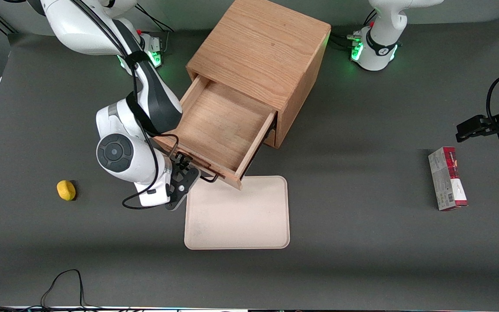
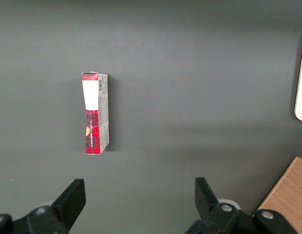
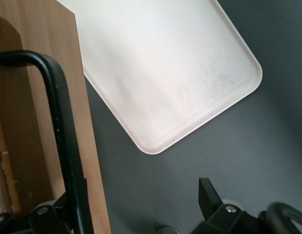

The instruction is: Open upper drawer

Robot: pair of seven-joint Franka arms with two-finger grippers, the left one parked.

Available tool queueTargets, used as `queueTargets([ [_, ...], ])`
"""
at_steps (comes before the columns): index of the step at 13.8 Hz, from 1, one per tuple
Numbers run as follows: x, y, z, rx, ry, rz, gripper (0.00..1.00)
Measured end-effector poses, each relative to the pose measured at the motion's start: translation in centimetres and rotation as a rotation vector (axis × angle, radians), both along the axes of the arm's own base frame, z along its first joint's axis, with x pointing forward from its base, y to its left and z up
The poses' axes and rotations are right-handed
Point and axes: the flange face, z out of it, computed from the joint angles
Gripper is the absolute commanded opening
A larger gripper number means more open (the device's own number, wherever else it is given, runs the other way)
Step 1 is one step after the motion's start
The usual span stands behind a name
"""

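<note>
From the front, you see the light oak upper drawer (image 1: pixel 219 130) pulled well out of the boxy wooden cabinet (image 1: pixel 260 52), its bare floor exposed, so the opening looks essentially done. Your black two-finger gripper (image 1: pixel 187 172) sits at the drawer front by the thin black wire handle (image 1: pixel 208 178), just above the cream plastic tray (image 1: pixel 237 214).

At the right wrist, the handle (image 3: pixel 63 146) runs beside one finger (image 3: pixel 209 197); the fingers stand spread, pinching nothing, likely to let go.
</note>
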Motion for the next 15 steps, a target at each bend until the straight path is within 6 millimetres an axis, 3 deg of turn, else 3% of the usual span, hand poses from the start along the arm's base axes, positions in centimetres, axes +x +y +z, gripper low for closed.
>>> queueTargets([
  [2, 0.1, 0.1, 0.8, 0.004, -0.007, 0.002, 1.00],
  [7, 0.7, 0.4, 8.3, 0.028, -0.057, 0.007, 1.00],
  [10, 0.1, -0.5, 12.5, 0.033, -0.075, -0.058, 1.00],
  [12, -0.6, -2.1, 15.6, 0.023, -0.084, -0.205, 1.00],
  [15, -1.5, -6.2, 19.5, -0.016, -0.076, -0.472, 1.00],
])
